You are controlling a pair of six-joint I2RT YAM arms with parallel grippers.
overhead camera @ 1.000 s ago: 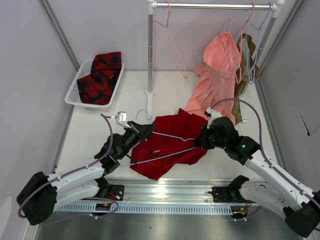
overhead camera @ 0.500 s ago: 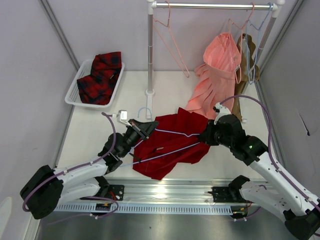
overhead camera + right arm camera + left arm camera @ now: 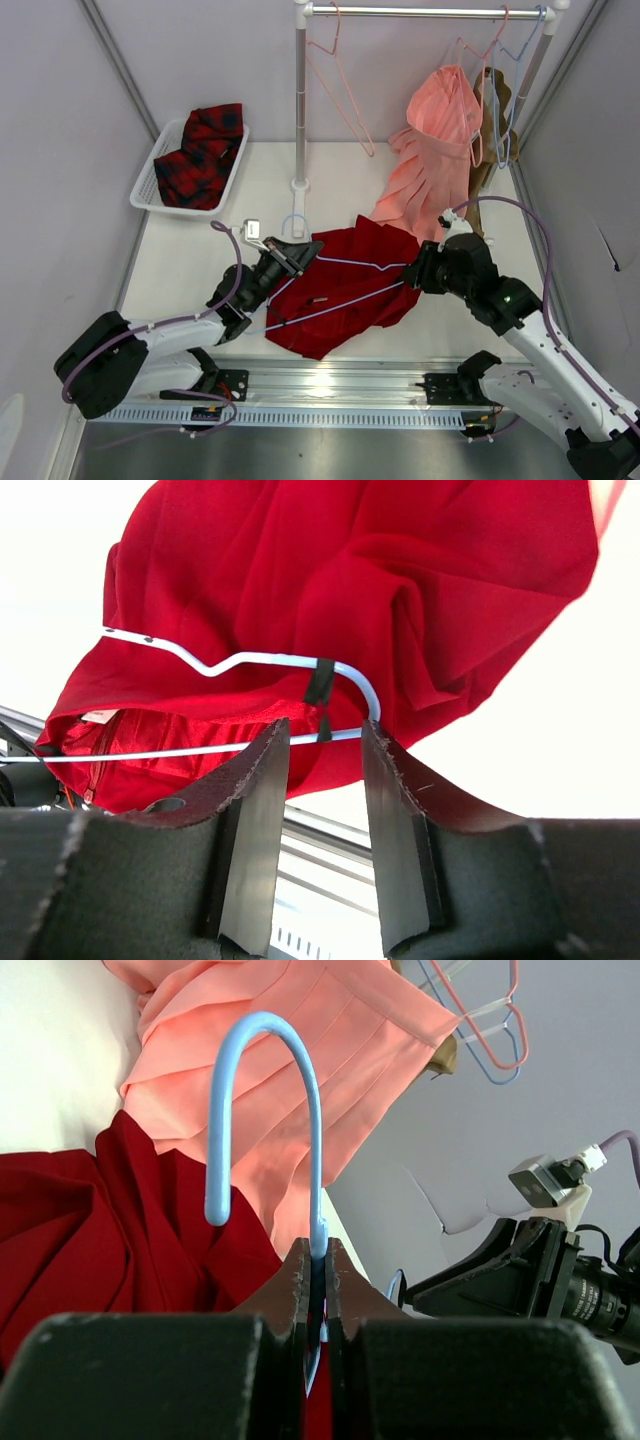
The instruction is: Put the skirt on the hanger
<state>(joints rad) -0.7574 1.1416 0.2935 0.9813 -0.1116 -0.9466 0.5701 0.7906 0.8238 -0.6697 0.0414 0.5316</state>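
Observation:
The deep-red skirt lies on the table between both arms, under the light-blue hanger. The hanger's wires cross the top of the fabric. My left gripper is shut on the hanger's neck just under the hook, with the skirt to its right. My right gripper is open at the skirt's right edge. In the right wrist view its jaws stand apart, just below the hanger's corner. The bottom wire runs across the gap, and the skirt is bunched above it.
A salmon-pink pleated skirt hangs from the rack at back right and reaches down to the table. The rack pole stands behind the red skirt, and pink hangers hang on its bar. A white basket holding a plaid garment sits at back left.
Both grippers have shifted a little to the right, and the hanger and skirt went with them. The left gripper's hold on the hanger neck is the same.

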